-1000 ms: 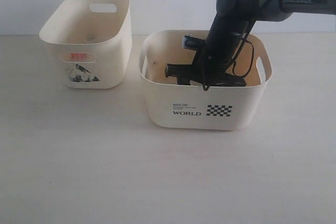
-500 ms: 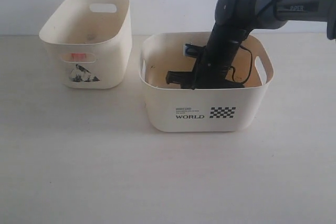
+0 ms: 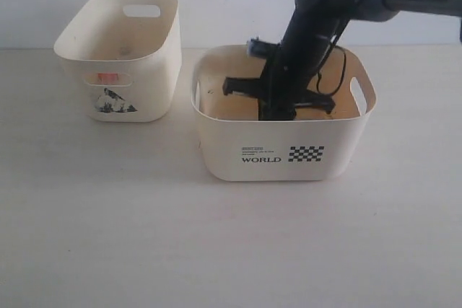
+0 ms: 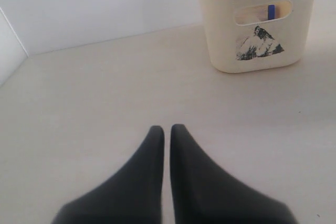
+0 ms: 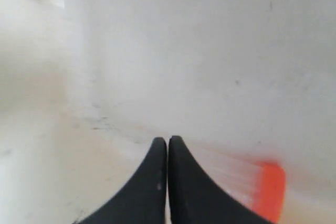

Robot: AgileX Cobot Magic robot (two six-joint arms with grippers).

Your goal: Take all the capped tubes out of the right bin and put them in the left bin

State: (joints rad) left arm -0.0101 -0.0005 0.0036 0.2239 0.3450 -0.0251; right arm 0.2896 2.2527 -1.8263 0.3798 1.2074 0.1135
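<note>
Both pressed together: left pincer [image 4: 167,129], right pincer [image 5: 167,141]; latter half-hides blurred orange-capped tube [image 5: 248,180].

You see cream right bin [image 3: 216,146], black-white checkered patch [image 3: 306,153]; cream left bin [image 3: 155,81], dark picture [image 3: 112,101]; capped tube [image 5: 236,176] clear, cap [image 5: 272,190] orange-red.

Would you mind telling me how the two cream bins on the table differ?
The left bin is narrower, with a dark mountain picture; the right bin is wider, printed WORLD beside a checkered patch. The right arm reaches into the right bin, not the left bin. Both are cream with cut-out handles.
</note>
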